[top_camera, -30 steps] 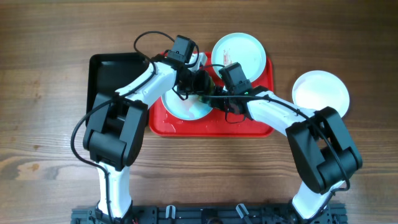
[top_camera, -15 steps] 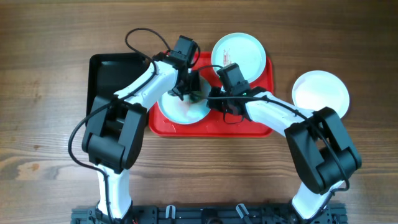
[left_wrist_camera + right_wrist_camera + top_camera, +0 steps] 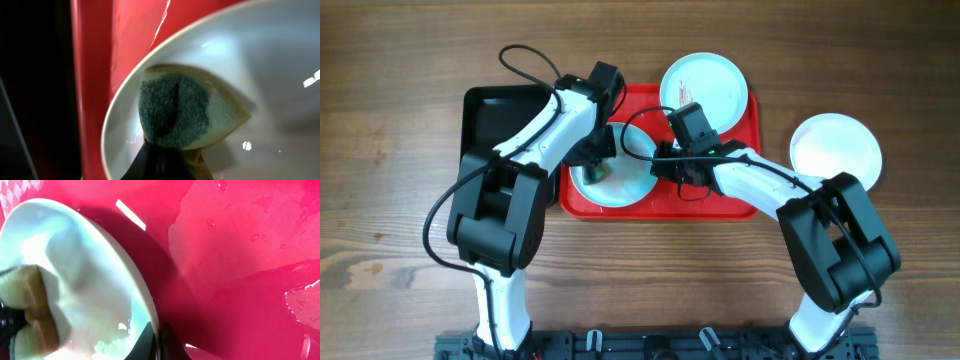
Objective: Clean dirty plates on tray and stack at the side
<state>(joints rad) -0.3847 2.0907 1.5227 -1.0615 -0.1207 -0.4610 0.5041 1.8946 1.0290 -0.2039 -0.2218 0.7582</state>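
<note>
A pale blue plate sits tilted at the left of the red tray. My left gripper is shut on a green-and-yellow sponge pressed on the plate's left inner face. My right gripper is shut on the plate's right rim, which it holds tilted up off the tray floor. A second pale blue plate lies at the tray's back right. A cream-white plate lies on the table right of the tray.
A black tray lies against the red tray's left side, under my left arm; its edge shows in the left wrist view. Water drops lie on the red tray floor.
My left gripper has moved the sponge from the plate's upper right to its left side. The right gripper has stayed on the rim.
</note>
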